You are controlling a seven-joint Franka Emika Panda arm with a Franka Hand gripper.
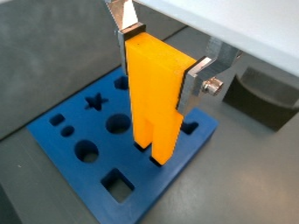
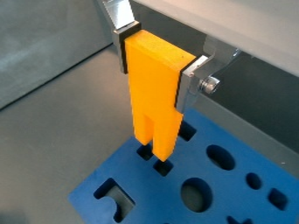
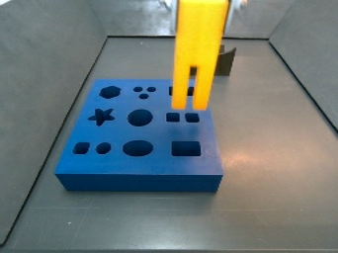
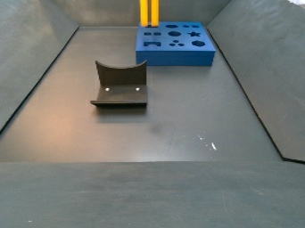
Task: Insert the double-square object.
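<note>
My gripper [image 1: 163, 59] is shut on the upper part of the double-square object [image 1: 158, 105], a tall bright yellow piece held upright with its two prongs pointing down. Both wrist views show it between the silver fingers [image 2: 159, 63]. The prong tips hang just above the blue block [image 1: 152, 179], close over its pair of small square holes [image 2: 156, 157]. In a side view the yellow piece [image 3: 199, 49] stands over the block's [image 3: 132, 176] far right part, and the gripper is cut off at the top. It also shows far back in a side view [image 4: 149, 11].
The blue block [image 4: 176, 59] has star, hexagon, round and square holes. A dark grey curved block [image 4: 119, 85] stands on the grey floor apart from it, also seen behind the yellow piece [image 3: 226, 59]. Sloped grey walls [image 3: 53, 69] enclose the floor.
</note>
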